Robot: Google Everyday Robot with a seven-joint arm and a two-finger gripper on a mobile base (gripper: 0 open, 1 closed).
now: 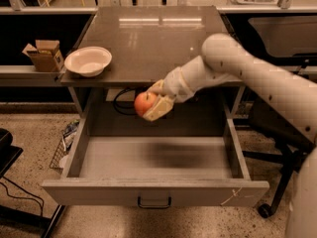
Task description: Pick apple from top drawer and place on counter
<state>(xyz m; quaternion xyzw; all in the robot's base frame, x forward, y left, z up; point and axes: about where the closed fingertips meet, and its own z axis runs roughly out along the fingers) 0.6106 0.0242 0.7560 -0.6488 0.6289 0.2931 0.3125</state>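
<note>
Gripper (152,101) is clamping the apple (141,103), one finger on the far side and one on the near side. The apple is hanging in the air over the back of the open top drawer (153,191), well off the drawer floor and just in front of the counter's (148,38) front edge.

Risks from here, as I'm reading it:
- The apple is sticking out left of the fingers, so the grip is looking shallow. A bump or a fast swing could be enough to roll it out, and it would be dropping back into the drawer or onto the floor.
- The counter edge is sitting right behind the gripper. Moving back too early could be clipping the wrist or the apple on that lip. It is needing to go up first, then back over the counter.
- The arm (237,68) is reaching in from the right across the counter's front corner, so the forearm could be scraping that edge on the way up.

Room: the white bowl (88,61) is sitting at the counter's front left corner, with a cardboard box (44,54) on the shelf beside it. The middle and right of the counter are showing bare glossy surface, so I'm expecting the best placement there, well back from the edge so the apple isn't rolling off.
</note>
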